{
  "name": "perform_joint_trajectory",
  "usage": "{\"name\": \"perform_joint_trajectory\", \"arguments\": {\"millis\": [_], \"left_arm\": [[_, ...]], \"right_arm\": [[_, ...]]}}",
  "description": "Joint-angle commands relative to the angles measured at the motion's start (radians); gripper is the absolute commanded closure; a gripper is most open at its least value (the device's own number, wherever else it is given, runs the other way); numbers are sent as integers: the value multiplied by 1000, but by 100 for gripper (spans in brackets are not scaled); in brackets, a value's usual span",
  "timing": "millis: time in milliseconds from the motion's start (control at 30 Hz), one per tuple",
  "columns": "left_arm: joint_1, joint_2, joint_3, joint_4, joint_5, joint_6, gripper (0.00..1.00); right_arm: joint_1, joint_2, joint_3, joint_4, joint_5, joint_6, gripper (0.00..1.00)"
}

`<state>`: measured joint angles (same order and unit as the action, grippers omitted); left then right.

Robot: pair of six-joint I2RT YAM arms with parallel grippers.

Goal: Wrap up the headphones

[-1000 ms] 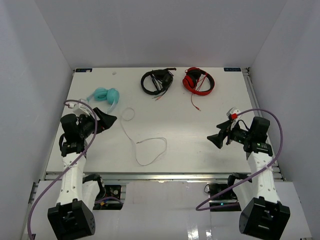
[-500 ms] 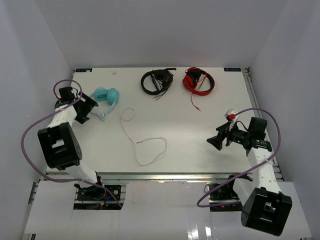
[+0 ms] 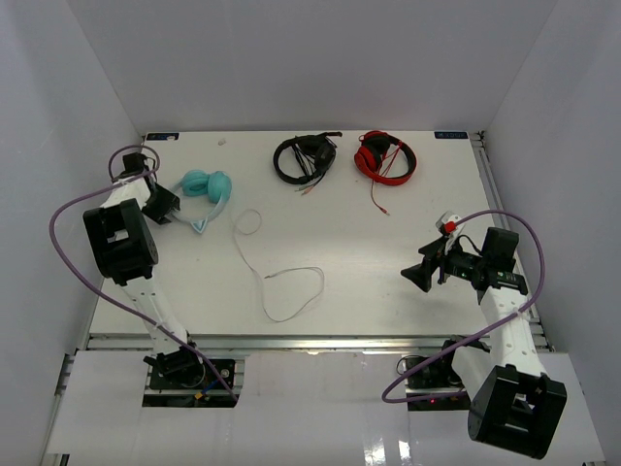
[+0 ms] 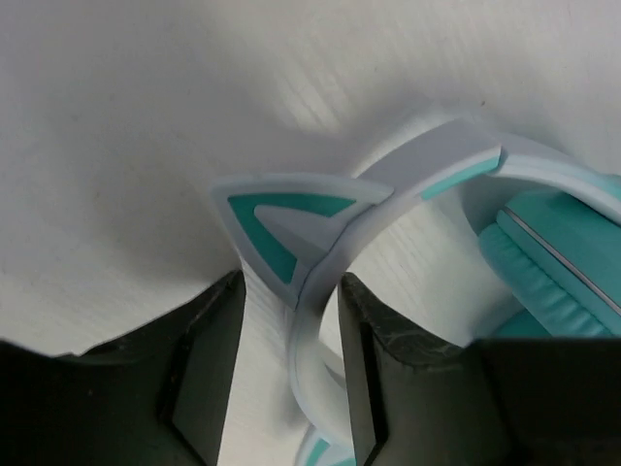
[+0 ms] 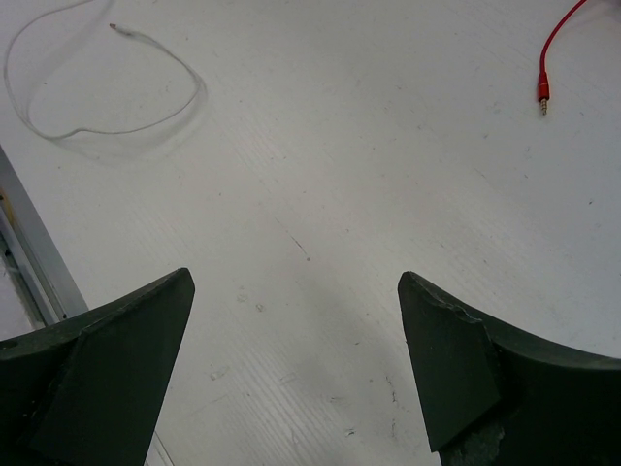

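Left pincer (image 4: 291, 340) is closing on the headband (image 4: 417, 160) of the teal headphones (image 4: 548, 248), band running between its jaws. Right pincer (image 5: 291, 359) is wide open, empty, well apart.

A robot lab cell: a white table (image 3: 388, 223) boxed in by plain white walls (image 3: 310, 68), two arms (image 3: 505, 320) bolted at its near rail (image 3: 320, 342).

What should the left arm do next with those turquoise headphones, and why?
Probably finish closing the left jaws on the headband before lifting anything. They straddle that pale band of the headphones, but whether the grip is firm isn't clear, and the white cable lies loose and unwrapped.
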<state>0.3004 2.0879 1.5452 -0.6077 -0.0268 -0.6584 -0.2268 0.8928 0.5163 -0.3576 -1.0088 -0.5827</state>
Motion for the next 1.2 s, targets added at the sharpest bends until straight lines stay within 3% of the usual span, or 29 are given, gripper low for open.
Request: {"name": "perform_joint_trajectory", "arguments": {"millis": [0, 200, 300, 400, 567, 733, 933, 1033, 1167], "left_arm": [[-84, 32, 19, -54, -117, 75, 55], [-127, 11, -40, -59, -132, 97, 71], [-127, -50, -90, -46, -112, 107, 90], [-128, -166, -126, -14, -50, 143, 100], [-170, -409, -216, 58, 124, 320, 100], [-375, -681, -367, 111, 196, 357, 100], [-466, -848, -344, 57, 253, 255, 100], [-475, -887, -304, 57, 328, 149, 100], [-478, -904, -195, 68, 451, 24, 100]], "right_arm": [[2, 9, 37, 8, -11, -5, 8], [0, 7, 33, 8, 1, -6, 8], [-1, 1, 29, 5, 4, -11, 8], [-2, -9, 27, -13, -3, -33, 8], [80, -70, 47, -78, 7, -190, 8], [332, -62, 218, -151, 171, -276, 9], [452, 54, 393, 36, 137, 69, 8], [481, 113, 424, 135, 25, 252, 10], [491, 147, 412, 282, -191, 299, 10]]}}
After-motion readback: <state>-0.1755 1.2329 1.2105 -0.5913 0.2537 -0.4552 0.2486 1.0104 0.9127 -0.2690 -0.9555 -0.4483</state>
